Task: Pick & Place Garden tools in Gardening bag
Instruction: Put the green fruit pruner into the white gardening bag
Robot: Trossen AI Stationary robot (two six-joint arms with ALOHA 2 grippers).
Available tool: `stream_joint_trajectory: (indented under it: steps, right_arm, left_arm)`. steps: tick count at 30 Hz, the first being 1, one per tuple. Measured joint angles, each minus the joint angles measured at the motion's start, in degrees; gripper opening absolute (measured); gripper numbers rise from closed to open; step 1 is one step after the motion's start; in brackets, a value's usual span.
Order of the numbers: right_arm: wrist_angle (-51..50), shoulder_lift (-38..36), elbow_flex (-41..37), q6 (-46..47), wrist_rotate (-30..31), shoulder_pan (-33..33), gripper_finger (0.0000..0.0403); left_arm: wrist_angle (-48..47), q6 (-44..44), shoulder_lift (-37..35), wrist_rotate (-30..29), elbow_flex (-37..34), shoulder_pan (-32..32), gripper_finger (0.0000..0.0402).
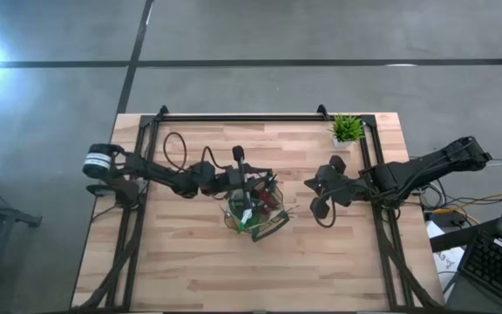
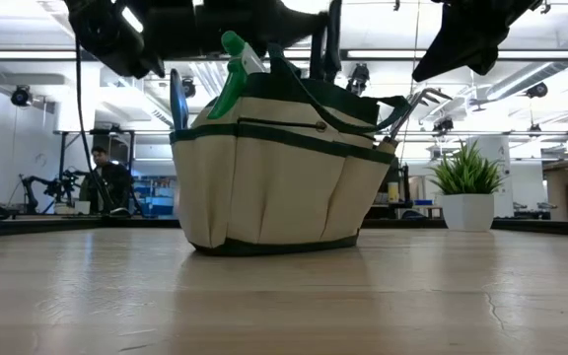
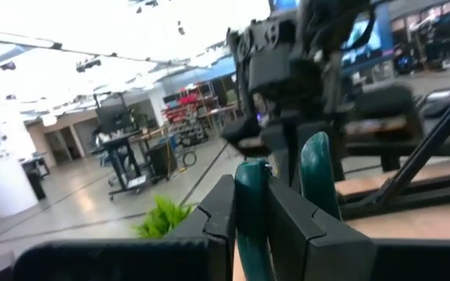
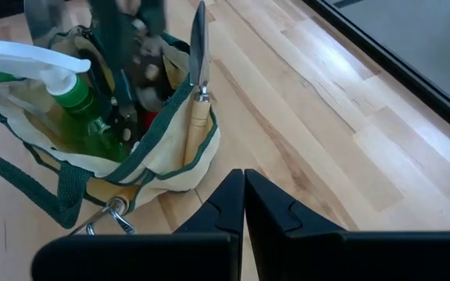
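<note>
The gardening bag point(image 1: 255, 212) sits upright near the middle of the wooden counter point(image 1: 190, 270), and it's looking full: the green spray bottle point(image 4: 73, 97) stands inside with its white trigger head poking above the rim, the wood-handled trowel point(image 4: 199, 78) rides blade-up in an outer pocket, and the rake point(image 2: 417, 102) fans its tines out over the bag's edge on the side toward the potted plant point(image 1: 347, 130). The left hand point(image 3: 268, 207) hovers right over the bag's opening, its fingers point(image 3: 221, 215) clamped on a dark green handle, one of a pair; that looks like the pruning shears point(image 3: 250, 211), held above the bag. The right hand point(image 4: 244, 204) waits just beside the bag, on the plant's side, fingers pressed together and gripping nothing, hanging above bare wood. The potted plant stands well apart at the counter's far corner. Beyond the counter, a person point(image 2: 102, 177) sits in the workshop.
</note>
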Motion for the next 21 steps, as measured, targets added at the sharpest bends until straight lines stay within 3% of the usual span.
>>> stream_joint_trajectory:
  steps: [21]
  right_arm:
    - [-0.29,-0.11,0.0,-0.44,-0.15,0.0,0.0008]
  left_arm:
    - [0.35,-7.74,6.88,-4.62,-2.68,1.04,0.0048]
